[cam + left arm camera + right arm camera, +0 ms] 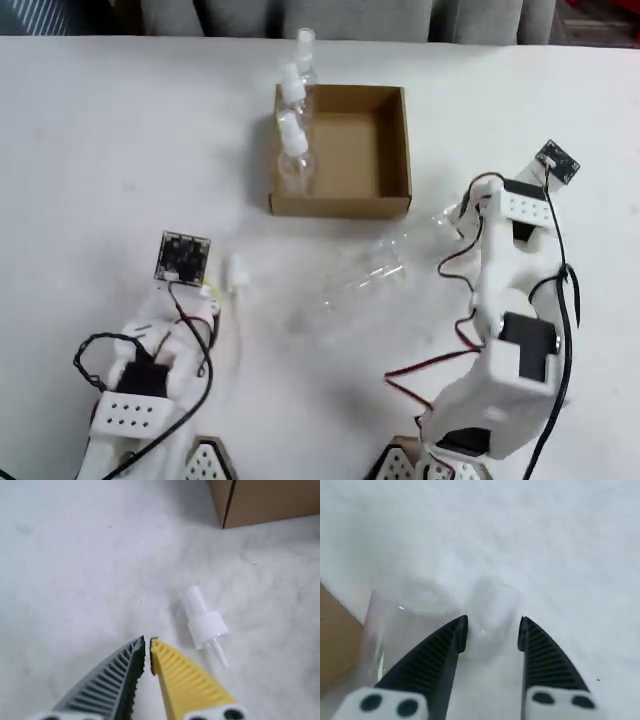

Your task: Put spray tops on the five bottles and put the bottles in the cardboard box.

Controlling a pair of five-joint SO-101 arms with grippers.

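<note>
The left gripper point(148, 642), jaws pressed together on nothing, has the one loose spray top point(205, 625) just beside it at 1 o'clock in the high view, lying roughly 12-to-6. The right gripper point(492, 627) gapes astride one of two bare bottles point(490, 600) (both lying down). Three capped bottles point(292, 130) stand along the 9 o'clock wall of the cardboard box point(340, 206).

You're looking down on a white desk point(120, 130), faintly smudged, that takes up most of the frame. Along the top edge run grey upright panels point(400, 18). Striped fabric point(40, 15) shows upper left, a red patch point(600, 12) upper right.
</note>
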